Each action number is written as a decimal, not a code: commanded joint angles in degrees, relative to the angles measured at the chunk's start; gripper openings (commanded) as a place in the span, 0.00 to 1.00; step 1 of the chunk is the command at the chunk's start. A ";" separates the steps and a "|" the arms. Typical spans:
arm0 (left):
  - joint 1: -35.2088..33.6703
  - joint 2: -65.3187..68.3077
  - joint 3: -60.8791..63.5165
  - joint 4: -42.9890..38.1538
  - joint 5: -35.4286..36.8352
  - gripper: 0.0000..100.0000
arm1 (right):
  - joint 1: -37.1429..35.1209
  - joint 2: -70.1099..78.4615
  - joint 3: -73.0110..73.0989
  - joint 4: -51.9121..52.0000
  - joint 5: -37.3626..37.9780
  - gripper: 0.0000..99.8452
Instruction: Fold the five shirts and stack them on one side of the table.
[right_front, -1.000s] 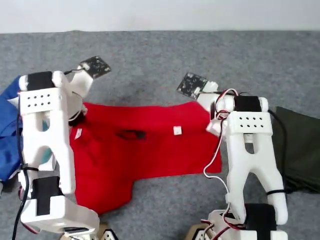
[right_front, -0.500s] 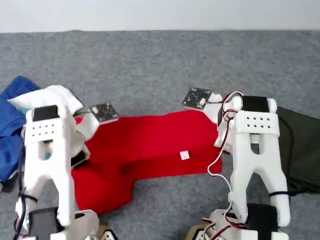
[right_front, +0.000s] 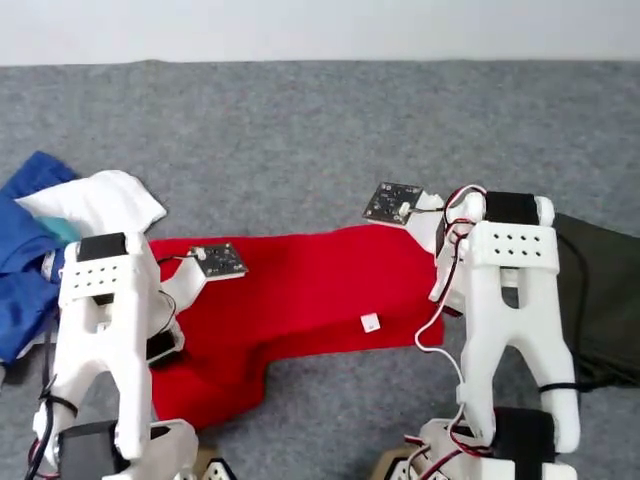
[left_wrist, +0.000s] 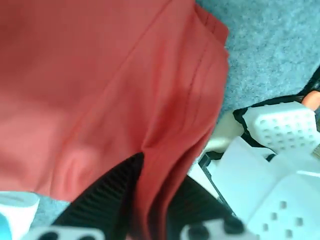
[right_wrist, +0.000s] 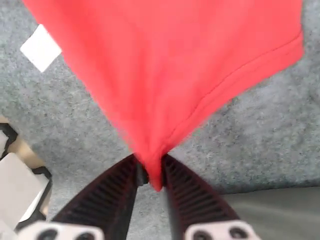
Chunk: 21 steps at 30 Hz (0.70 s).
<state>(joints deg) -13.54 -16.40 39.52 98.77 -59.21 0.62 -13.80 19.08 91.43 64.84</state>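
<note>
Clamping the red shirt at opposite ends, left claw and right claw are holding its edge level, probably for an even fold.

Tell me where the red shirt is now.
High view: the red shirt lies at the middle of the table, blue shirt on its left, dark shirt on its right. The left claw and right claw each pinch its edge.
</note>
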 joint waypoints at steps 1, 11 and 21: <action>-0.62 -1.85 -0.04 1.58 -0.26 0.09 | 0.84 -3.03 -1.23 3.03 0.26 0.18; -0.18 -1.49 0.31 1.67 2.20 0.10 | 0.75 -3.03 -1.23 4.44 0.26 0.20; -0.88 -1.93 1.45 1.76 2.46 0.10 | -1.10 -2.42 -0.79 -6.73 -5.27 0.16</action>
<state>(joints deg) -13.71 -16.40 41.71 98.77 -57.45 0.62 -13.80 19.08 87.56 62.20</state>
